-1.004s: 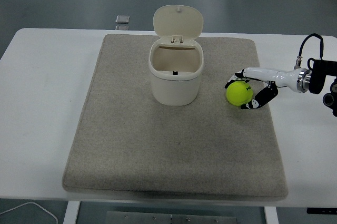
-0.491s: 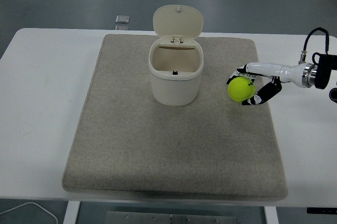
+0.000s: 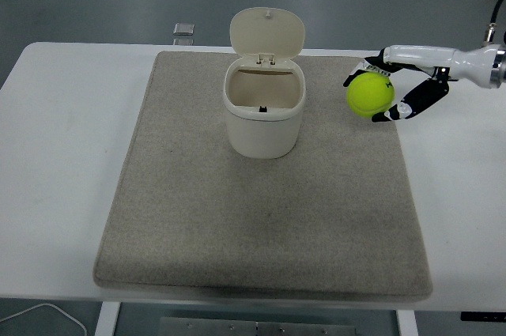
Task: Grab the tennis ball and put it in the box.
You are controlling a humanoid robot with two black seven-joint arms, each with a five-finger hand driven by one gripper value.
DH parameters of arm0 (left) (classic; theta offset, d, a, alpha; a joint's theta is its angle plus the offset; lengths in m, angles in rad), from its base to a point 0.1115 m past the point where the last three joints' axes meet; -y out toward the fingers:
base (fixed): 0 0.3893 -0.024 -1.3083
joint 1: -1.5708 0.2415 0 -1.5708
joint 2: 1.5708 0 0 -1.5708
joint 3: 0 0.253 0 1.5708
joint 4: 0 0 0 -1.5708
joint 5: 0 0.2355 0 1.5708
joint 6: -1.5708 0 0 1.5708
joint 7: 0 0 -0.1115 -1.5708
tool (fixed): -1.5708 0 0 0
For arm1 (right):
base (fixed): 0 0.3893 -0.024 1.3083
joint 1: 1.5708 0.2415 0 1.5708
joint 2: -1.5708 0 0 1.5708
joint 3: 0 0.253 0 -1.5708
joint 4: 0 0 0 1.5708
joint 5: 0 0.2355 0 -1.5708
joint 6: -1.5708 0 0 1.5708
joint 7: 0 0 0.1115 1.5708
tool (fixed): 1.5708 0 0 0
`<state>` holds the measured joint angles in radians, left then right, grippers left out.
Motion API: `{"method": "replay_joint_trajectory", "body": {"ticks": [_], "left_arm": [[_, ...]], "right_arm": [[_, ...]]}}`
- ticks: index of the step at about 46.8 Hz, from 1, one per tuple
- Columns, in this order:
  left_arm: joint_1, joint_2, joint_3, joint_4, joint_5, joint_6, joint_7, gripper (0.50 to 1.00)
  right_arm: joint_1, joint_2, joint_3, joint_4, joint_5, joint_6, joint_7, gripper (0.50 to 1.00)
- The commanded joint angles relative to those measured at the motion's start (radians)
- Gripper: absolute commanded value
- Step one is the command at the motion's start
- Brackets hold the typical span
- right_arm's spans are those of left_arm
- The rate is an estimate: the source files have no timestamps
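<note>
A yellow-green tennis ball (image 3: 371, 95) is held in my right hand (image 3: 381, 92), lifted above the right side of the beige mat (image 3: 261, 217). The hand's fingers (image 3: 413, 105) curl around the ball from behind and below. The box is a cream bin (image 3: 264, 107) with its hinged lid (image 3: 267, 32) standing open, on the mat's far middle, to the left of the ball. The left arm does not show.
The mat lies on a white table (image 3: 55, 138). A small grey object (image 3: 183, 30) lies at the table's far edge, behind the bin. A white cable (image 3: 39, 314) shows at the bottom left.
My right hand has lifted the ball off the mat and carried it up and slightly right. The bin has not moved.
</note>
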<state>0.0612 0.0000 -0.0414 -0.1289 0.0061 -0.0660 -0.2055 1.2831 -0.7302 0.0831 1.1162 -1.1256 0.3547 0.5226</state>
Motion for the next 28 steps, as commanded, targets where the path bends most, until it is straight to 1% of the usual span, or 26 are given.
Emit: {"method": "replay_joint_trajectory", "body": {"ticks": [1, 8, 12, 15, 20, 28], "left_arm": [[0.0, 0.0, 0.0, 0.0, 0.0, 0.0, 0.0, 0.992], [0.0, 0.0, 0.0, 0.0, 0.0, 0.0, 0.0, 0.992], [0.0, 0.0, 0.0, 0.0, 0.0, 0.0, 0.0, 0.992], [0.0, 0.0, 0.0, 0.0, 0.0, 0.0, 0.0, 0.99], [0.0, 0.0, 0.0, 0.0, 0.0, 0.0, 0.0, 0.992], [0.0, 0.0, 0.0, 0.0, 0.0, 0.0, 0.001, 0.99]], "right_arm": [[0.016, -0.005, 0.026, 0.03, 0.007, 0.016, 0.004, 0.5], [0.021, -0.001, 0.083, 0.076, 0.009, 0.036, 0.004, 0.5], [0.022, 0.008, 0.098, 0.08, 0.009, 0.043, 0.004, 0.5], [0.024, 0.011, 0.101, 0.082, 0.01, 0.043, 0.004, 0.5], [0.059, 0.017, 0.099, 0.083, 0.012, 0.052, 0.005, 0.5], [0.087, 0.035, 0.098, 0.093, 0.05, 0.056, 0.002, 0.5]]}}
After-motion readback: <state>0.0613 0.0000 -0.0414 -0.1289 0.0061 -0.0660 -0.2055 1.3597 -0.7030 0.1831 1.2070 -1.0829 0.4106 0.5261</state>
